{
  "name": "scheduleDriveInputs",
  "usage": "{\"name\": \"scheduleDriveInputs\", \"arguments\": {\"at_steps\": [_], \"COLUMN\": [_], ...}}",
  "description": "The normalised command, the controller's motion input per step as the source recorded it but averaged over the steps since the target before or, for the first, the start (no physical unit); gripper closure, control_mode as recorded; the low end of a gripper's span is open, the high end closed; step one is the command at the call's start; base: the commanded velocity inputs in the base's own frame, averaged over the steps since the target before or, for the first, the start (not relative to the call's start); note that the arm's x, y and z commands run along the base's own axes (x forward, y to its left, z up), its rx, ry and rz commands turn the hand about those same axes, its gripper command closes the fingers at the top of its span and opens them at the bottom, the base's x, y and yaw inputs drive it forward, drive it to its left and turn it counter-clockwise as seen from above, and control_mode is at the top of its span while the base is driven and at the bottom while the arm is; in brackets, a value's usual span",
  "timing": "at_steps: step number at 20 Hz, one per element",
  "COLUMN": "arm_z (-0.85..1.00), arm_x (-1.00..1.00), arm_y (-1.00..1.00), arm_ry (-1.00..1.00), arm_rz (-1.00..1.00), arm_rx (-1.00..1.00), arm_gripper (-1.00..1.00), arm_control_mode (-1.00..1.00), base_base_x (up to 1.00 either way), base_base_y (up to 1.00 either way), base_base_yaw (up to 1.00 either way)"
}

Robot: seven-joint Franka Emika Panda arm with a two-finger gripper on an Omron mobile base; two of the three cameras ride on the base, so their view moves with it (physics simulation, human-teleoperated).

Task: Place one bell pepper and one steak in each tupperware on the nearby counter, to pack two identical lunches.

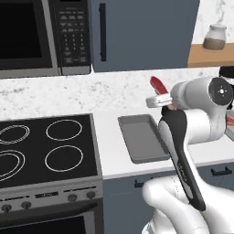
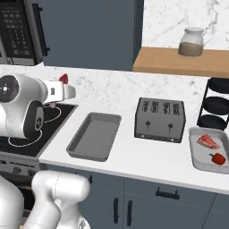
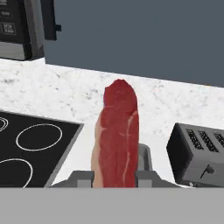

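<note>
My gripper (image 1: pixel 160 95) is shut on a steak (image 3: pixel 118 135), a pink-red slab with pale streaks that stands upright between the fingers. It hangs in the air above the white counter (image 2: pixel 147 156), near the far end of an empty grey tupperware (image 2: pixel 95 135) beside the stove. A second tupperware (image 2: pixel 210 152) lies at the far right of the counter. In it are another steak (image 2: pixel 208 141) and a red bell pepper (image 2: pixel 218 158). In the left base view the held steak (image 1: pixel 157 84) shows above the white hand, over the empty tupperware (image 1: pixel 141 137).
A black stove top (image 1: pixel 41 146) lies left of the empty tray, with a microwave (image 1: pixel 41 36) above it. A dark toaster (image 2: pixel 160 118) stands between the two trays. A black rack (image 2: pixel 217 105) and a wooden shelf with a jar (image 2: pixel 191 42) are at the right.
</note>
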Motion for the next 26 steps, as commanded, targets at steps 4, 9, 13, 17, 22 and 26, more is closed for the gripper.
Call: {"name": "scheduleDriveInputs", "arguments": {"at_steps": [4, 9, 13, 17, 22, 26], "arm_z": [0.0, -0.64, -0.63, -0.71, -0.82, -0.71], "arm_x": [0.0, 0.0, 0.22, 0.34, 0.37, 0.32], "arm_y": [0.0, -0.79, -0.95, -0.62, -0.07, 0.02], "arm_ry": [0.0, 0.09, 0.09, 0.12, 0.16, 0.2], "arm_rz": [0.0, -0.06, -0.01, 0.0, 0.0, 0.0], "arm_rx": [0.0, -0.11, -0.05, -0.02, -0.03, -0.02], "arm_gripper": [1.0, 1.0, 1.0, 1.0, 1.0, 1.0], "arm_control_mode": [1.0, -1.0, -1.0, -1.0, -1.0, -1.0], "base_base_x": [0.12, 0.0, 0.0, 0.0, 0.0, 0.0], "base_base_y": [0.32, 0.0, 0.0, 0.0, 0.0, 0.0], "base_base_yaw": [-0.07, 0.0, 0.0, 0.0, 0.0, 0.0]}}
